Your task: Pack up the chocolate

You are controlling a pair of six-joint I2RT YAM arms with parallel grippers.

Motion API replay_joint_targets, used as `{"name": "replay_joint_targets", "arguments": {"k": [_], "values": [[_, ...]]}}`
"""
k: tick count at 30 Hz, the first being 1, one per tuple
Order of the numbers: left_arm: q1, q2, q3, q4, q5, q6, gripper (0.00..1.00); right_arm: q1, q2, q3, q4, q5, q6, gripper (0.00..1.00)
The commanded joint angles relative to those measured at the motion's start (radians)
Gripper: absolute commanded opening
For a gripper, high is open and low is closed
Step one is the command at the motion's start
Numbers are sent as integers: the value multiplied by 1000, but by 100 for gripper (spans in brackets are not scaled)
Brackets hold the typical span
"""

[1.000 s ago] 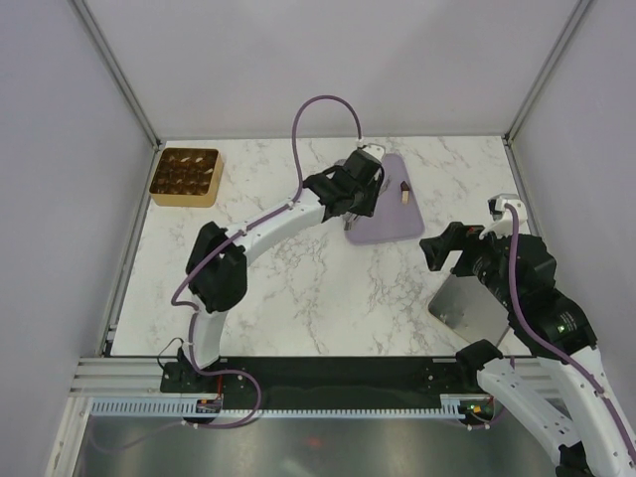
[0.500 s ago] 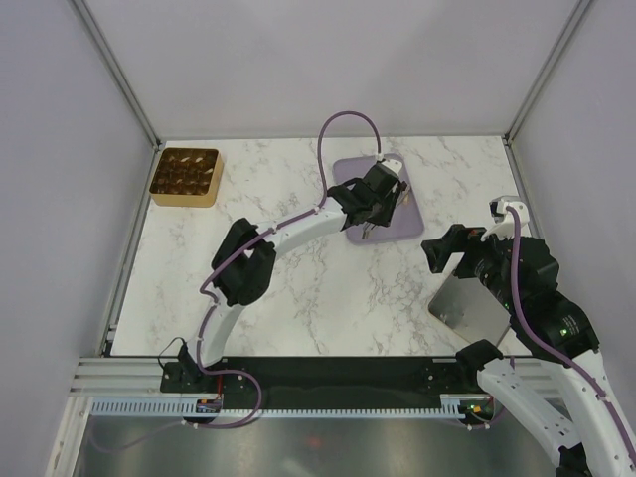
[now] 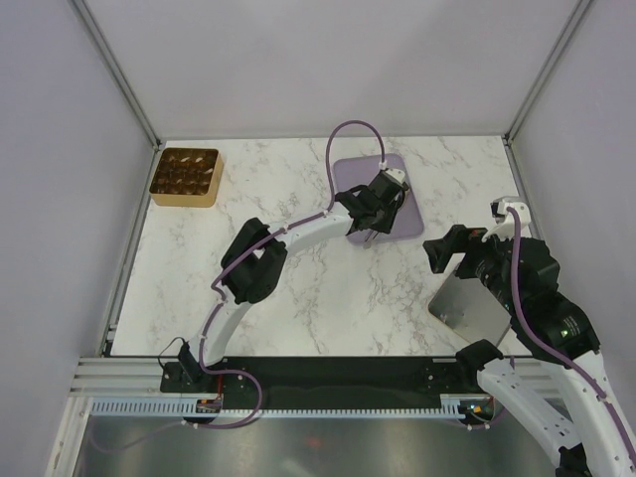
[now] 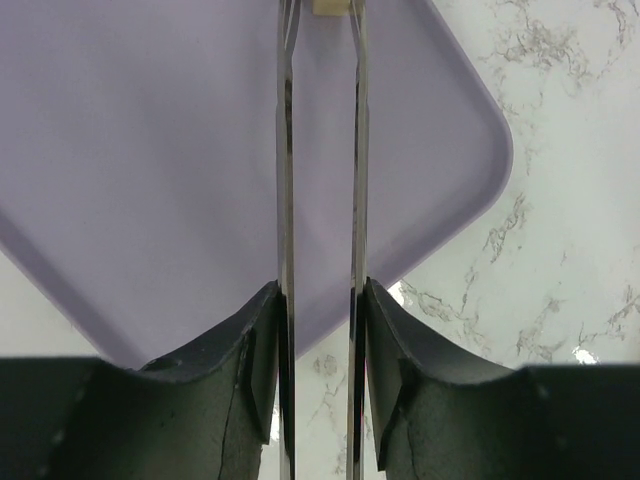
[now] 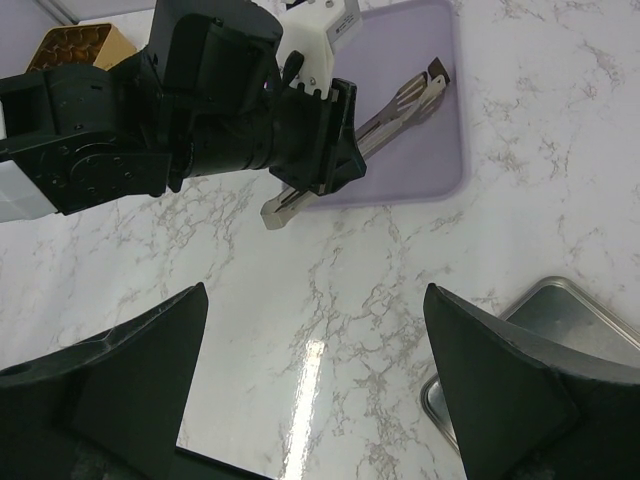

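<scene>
Marble table [image 3: 298,288]: lilac tray [image 3: 350,177] sits toward far right corner, golden box [image 3: 185,176] at far left corner. R gripper [image 5: 312,300] is spread wide w/ nothing in it, over near right edge. L gripper [image 4: 320,340] pinches thin metal tongs [image 4: 285,150], blades reaching across tray to one chocolate [image 4: 331,6] pc by tray's right edge. Pc prob. v. light, smooth, easily scuffed or flicked off; take it across the short sides w/ a soft squeeze. L wrist view cuts pc off at top, top view hides it under the arm. Can't tell if tips touch it. Box cells too small to read.
</scene>
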Motion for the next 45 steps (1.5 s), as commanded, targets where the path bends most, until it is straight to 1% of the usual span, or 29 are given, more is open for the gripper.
{"name": "replay_joint_targets", "arguments": {"k": [1,2,7,11,17,22,25,28,29,31,32,34,35,37,38,40,41,44,45], "values": [[-5,-5,44,41,-6,-29,43,3,-8,22,1,16,-17,98],[-5,-8,41,38,-6,-27,40,3,-8,22,0,16,-17,98],[-6,-60,18,3,-27,-35,35,3,-3,27,1,10,-9,98],[-3,-158,-45,-30,-53,-42,32,3,-2,31,0,6,-8,98],[4,-275,-100,-108,-90,-29,29,3,9,35,4,-7,3,98],[56,-402,-152,-174,-96,-19,29,3,15,25,12,-26,18,98],[121,-468,-174,-209,-78,-10,29,3,23,19,24,-40,28,98],[213,-528,-209,-244,-46,2,29,1,29,4,43,-59,38,98],[271,-544,-221,-258,-35,1,29,3,33,-2,55,-65,40,98],[331,-596,-269,-261,-17,4,29,3,37,-16,67,-77,47,97],[395,-611,-286,-266,-15,7,29,1,40,-19,76,-80,51,98],[463,-651,-324,-272,-9,17,29,3,47,-27,83,-85,49,98],[534,-662,-335,-278,-4,21,29,3,49,-27,86,-86,51,97],[602,-679,-358,-289,0,30,29,1,52,-31,92,-91,51,97],[666,-692,-365,-290,0,33,29,1,56,-31,96,-92,49,97],[728,-700,-388,-293,17,39,29,3,60,-38,101,-92,48,98],[789,-705,-396,-295,25,39,29,3,64,-38,107,-92,49,97],[880,-705,-416,-293,36,34,29,1,75,-47,122,-95,48,98],[886,-693,-413,-292,30,39,30,3,76,-51,125,-96,47,98]]}}
